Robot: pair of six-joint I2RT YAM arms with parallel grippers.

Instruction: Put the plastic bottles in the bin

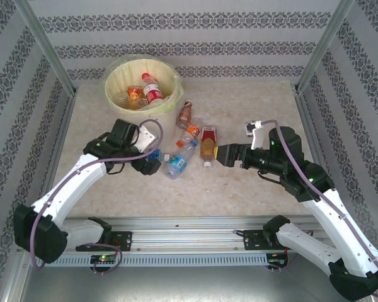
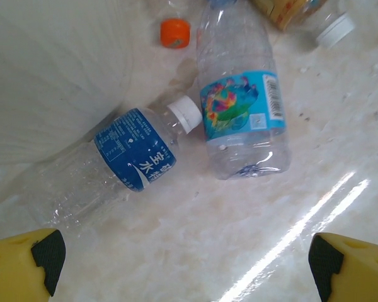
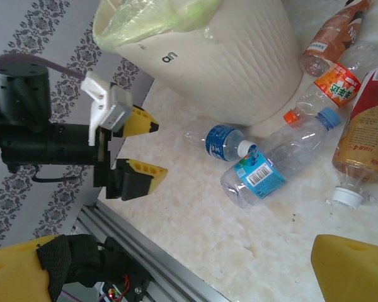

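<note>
- table (image 1: 239, 189): pale marbled top, with the bin standing at its far left
- bin (image 1: 174, 80): round pale yellow bucket with a yellowish bag liner, upright; at least 2 bottles lie inside, a red-labelled bottle (image 1: 153, 90) and an orange bottle (image 1: 135, 96)
- left gripper (image 3: 152, 146): well above the table in front of the bin, jaws spread wide with nothing between them, pointing at the dark-blue-labelled bottle (image 2: 129, 154)
- right gripper (image 1: 219, 155): well right of the bin, beyond the loose bottles, jaws wide and empty, tips high above the table
- 5 loose bottles lie on their sides on the table right of the bin's base
- tea bottle: red label, white cap, farthest from the bin
- light-blue-labelled bottle (image 2: 242, 107): clear, blue cap, between the tea bottle and the bin
- orange-labelled bottle (image 3: 334, 85): orange cap, near the bin's wall
- brown bottle (image 3: 331, 41): close beside the bin's right side
- dark-blue-labelled bottle: white cap, lying just beside the bin's wall
</note>
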